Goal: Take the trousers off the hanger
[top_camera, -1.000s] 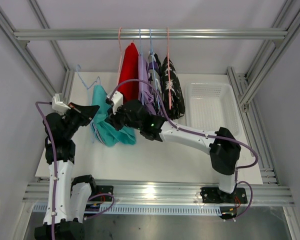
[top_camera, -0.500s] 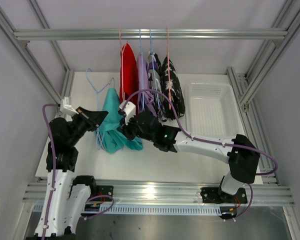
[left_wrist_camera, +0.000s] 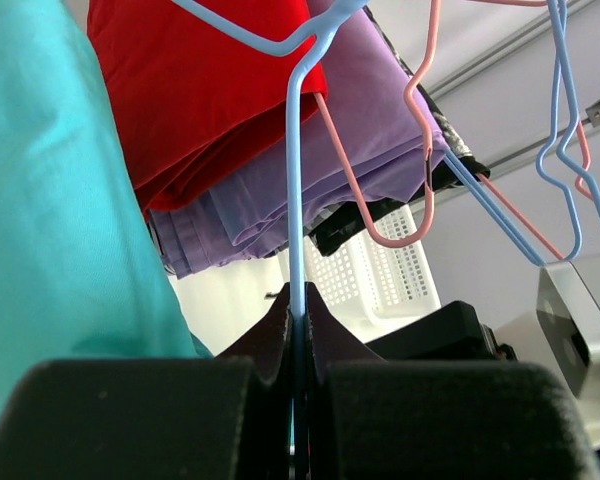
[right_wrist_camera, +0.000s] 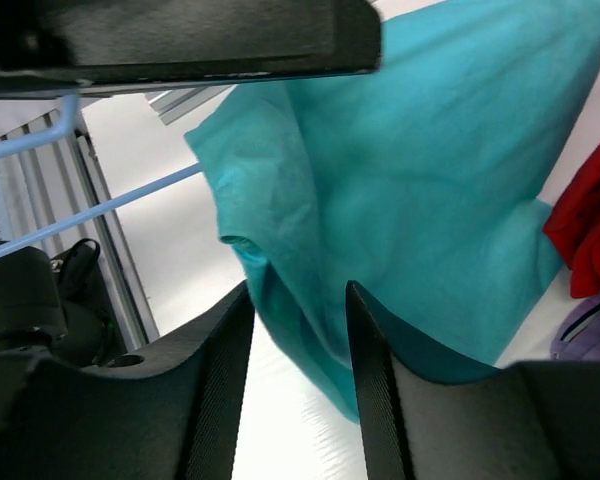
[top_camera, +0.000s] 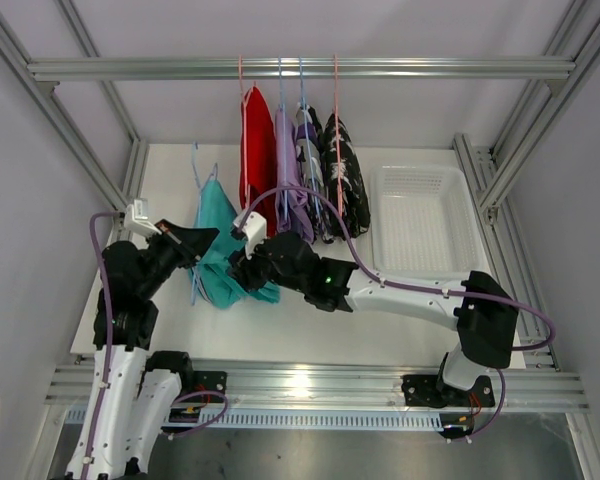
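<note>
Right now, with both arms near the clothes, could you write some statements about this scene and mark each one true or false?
1. The left gripper is shut on the wire of the blue hanger. True.
2. The teal trousers hang on the rail. False: they are on the blue hanger, which the left gripper holds off the rail, over the table.
3. The red trousers lie in the basket. False: they hang on the rail, and no cloth shows in the basket.
4. The right gripper is open, right at the teal trousers. True.
</note>
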